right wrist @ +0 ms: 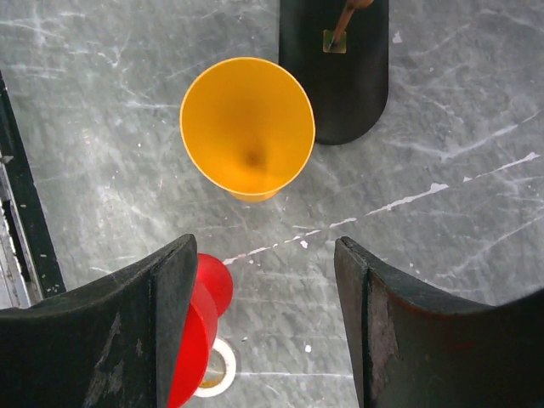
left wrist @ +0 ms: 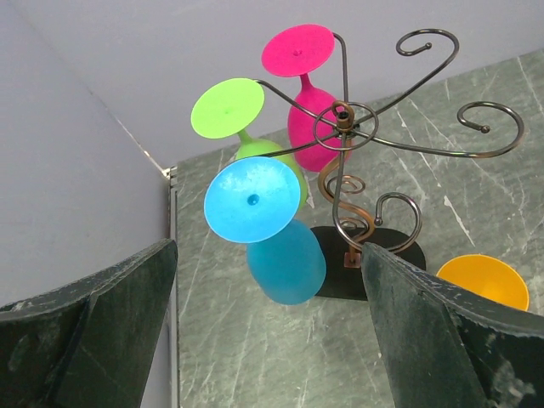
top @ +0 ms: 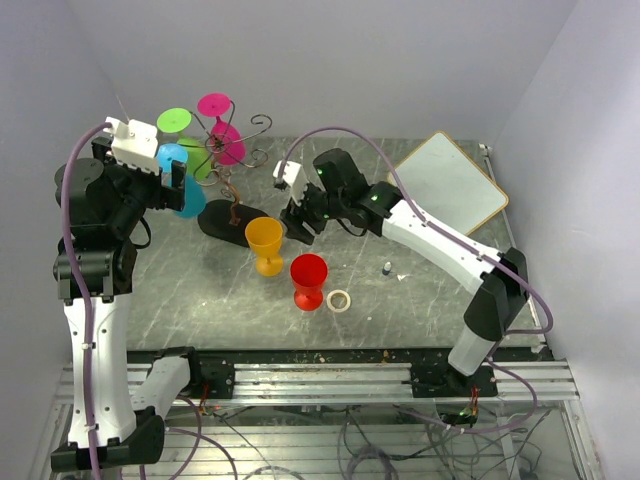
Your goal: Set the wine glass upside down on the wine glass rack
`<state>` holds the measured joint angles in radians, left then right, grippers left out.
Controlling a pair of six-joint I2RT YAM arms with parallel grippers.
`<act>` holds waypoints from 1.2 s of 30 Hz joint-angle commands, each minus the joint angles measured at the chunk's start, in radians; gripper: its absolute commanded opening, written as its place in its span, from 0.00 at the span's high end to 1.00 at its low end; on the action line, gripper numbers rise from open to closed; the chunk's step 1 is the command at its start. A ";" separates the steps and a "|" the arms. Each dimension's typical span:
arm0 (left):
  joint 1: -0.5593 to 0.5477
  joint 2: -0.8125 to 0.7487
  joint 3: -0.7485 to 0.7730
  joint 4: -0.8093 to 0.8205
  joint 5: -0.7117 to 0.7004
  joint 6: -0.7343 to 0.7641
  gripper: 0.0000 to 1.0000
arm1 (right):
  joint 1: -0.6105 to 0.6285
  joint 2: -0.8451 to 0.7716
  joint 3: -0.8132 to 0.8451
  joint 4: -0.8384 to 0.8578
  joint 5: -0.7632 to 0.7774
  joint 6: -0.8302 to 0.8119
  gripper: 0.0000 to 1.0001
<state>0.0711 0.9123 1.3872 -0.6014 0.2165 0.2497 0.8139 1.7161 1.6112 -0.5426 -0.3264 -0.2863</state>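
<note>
The wine glass rack (top: 232,190) is a thin dark wire tree on a black oval base (top: 222,222) at the back left. Blue (top: 183,182), green (top: 190,140) and pink (top: 222,128) glasses hang on it upside down. An orange glass (top: 265,243) and a red glass (top: 308,280) stand upright on the table. My left gripper (top: 170,185) is open and empty beside the blue glass (left wrist: 272,234); the rack (left wrist: 344,149) is ahead. My right gripper (top: 298,222) is open and empty above the orange glass (right wrist: 248,127); the red glass (right wrist: 200,327) is by its left finger.
A white ring of tape (top: 339,300) lies right of the red glass. A small dark object (top: 387,268) sits further right. A white board (top: 448,182) lies at the back right. White walls close in at left and back.
</note>
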 commanded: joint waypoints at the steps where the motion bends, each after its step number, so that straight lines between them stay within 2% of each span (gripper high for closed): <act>1: 0.005 -0.008 -0.003 0.045 -0.046 -0.005 0.01 | 0.003 0.022 0.019 0.098 0.015 0.113 0.38; 9: 0.005 -0.003 -0.001 0.053 -0.045 -0.012 0.01 | 0.006 0.061 0.004 0.250 0.168 0.322 0.40; 17: 0.005 -0.012 -0.006 0.056 -0.051 -0.010 0.02 | 0.022 0.101 -0.028 0.297 0.242 0.393 0.42; 26: 0.009 -0.027 -0.019 0.061 -0.047 -0.002 0.02 | 0.040 0.135 -0.103 0.347 0.274 0.404 0.50; 30: 0.008 -0.035 -0.021 0.060 -0.053 0.005 0.02 | 0.046 0.142 -0.130 0.350 0.279 0.400 0.56; 36: 0.008 -0.045 -0.024 0.060 -0.068 0.018 0.01 | 0.045 0.134 -0.146 0.326 0.292 0.378 0.70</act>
<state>0.0734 0.8818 1.3731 -0.5800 0.1768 0.2562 0.8532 1.8469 1.4899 -0.2142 -0.0586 0.1070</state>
